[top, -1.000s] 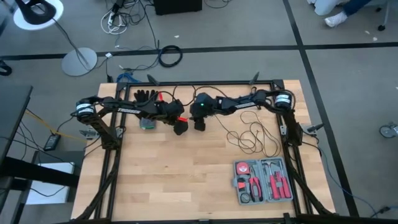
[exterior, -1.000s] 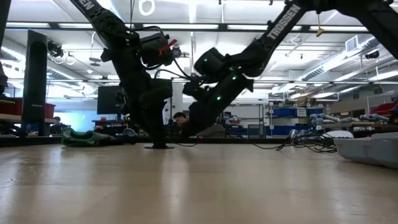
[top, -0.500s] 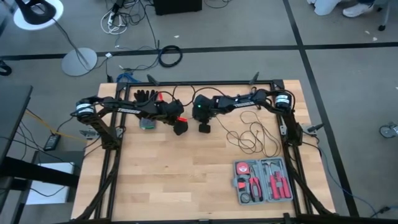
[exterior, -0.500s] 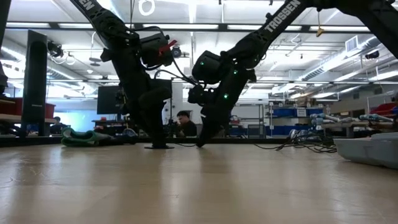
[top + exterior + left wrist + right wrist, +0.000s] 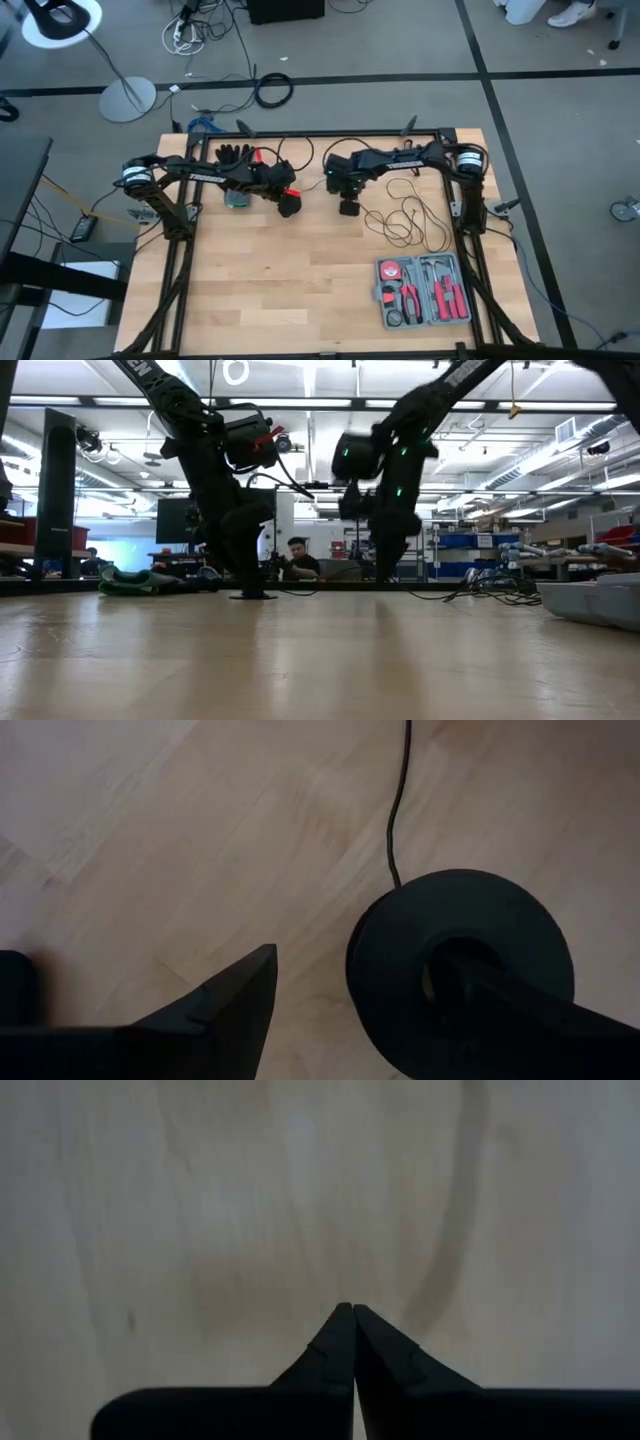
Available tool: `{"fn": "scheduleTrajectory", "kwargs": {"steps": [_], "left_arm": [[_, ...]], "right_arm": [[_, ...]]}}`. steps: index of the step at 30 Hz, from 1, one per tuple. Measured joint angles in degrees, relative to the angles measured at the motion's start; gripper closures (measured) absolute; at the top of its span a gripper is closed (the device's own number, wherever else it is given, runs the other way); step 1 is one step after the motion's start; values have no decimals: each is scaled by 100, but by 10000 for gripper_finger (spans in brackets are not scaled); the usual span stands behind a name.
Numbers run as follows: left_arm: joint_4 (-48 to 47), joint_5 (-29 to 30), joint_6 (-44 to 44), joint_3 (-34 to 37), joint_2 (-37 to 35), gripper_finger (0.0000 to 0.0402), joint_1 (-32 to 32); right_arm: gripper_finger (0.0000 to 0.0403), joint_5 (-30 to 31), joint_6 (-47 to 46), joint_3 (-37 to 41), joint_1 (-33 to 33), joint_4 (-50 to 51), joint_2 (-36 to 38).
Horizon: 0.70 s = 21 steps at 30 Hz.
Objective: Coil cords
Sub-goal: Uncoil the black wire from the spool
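Grey plastic tool case [image 5: 423,291], open and holding red-handled pliers, lies near the desk's front edge toward the right corner. Farther back, the thin black wire [image 5: 405,222] sprawls in loose loops on the pale wooden desk [image 5: 270,290] by the right edge. Just beside those loops, toward the middle of the desk, the right hand [image 5: 348,207] points down at bare wood, its two dark fingertips [image 5: 352,1342] pressed together with nothing between them. Level with it, toward the left, the left hand [image 5: 290,205] stands with its fingers spread; one finger [image 5: 520,1010] rests over the small round black disc [image 5: 460,965] at the wire's end, which lies flat on the desk, the other finger well clear of it. Black glove [image 5: 235,154] lies at the back edge, left of centre. Beyond the desk, a person [image 5: 296,558] shows in the room.
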<state>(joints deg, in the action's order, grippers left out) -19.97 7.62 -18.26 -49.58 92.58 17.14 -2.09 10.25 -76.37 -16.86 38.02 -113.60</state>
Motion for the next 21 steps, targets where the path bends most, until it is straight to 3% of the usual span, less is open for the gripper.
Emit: {"fn": "scheduleTrajectory", "kwargs": {"steps": [4, 8, 11, 14, 16, 19, 21], "left_arm": [[-15, 0, 0, 0, 0, 138, 1], [-18, -2, 0, 0, 0, 138, -1], [-8, -2, 0, 0, 0, 138, -1], [91, -2, 0, 0, 0, 138, -1], [193, -2, 2, 0, 0, 138, -1], [260, -4, 0, 0, 0, 138, -1], [253, -4, 0, 0, 0, 138, -1]], "right_arm": [[402, 490, -107, 302, 39, 237, 693], [402, 750, -511, 1246, 62, 195, 1573], [403, 979, -760, 2147, 92, -429, 2463], [403, 1153, -871, 3159, 111, -1882, 3106], [400, 1151, -969, 3721, 111, -3576, 3321], [391, 1067, -720, 4278, 109, -5786, 3117], [380, 966, -523, 4262, 100, -6538, 2766]]}}
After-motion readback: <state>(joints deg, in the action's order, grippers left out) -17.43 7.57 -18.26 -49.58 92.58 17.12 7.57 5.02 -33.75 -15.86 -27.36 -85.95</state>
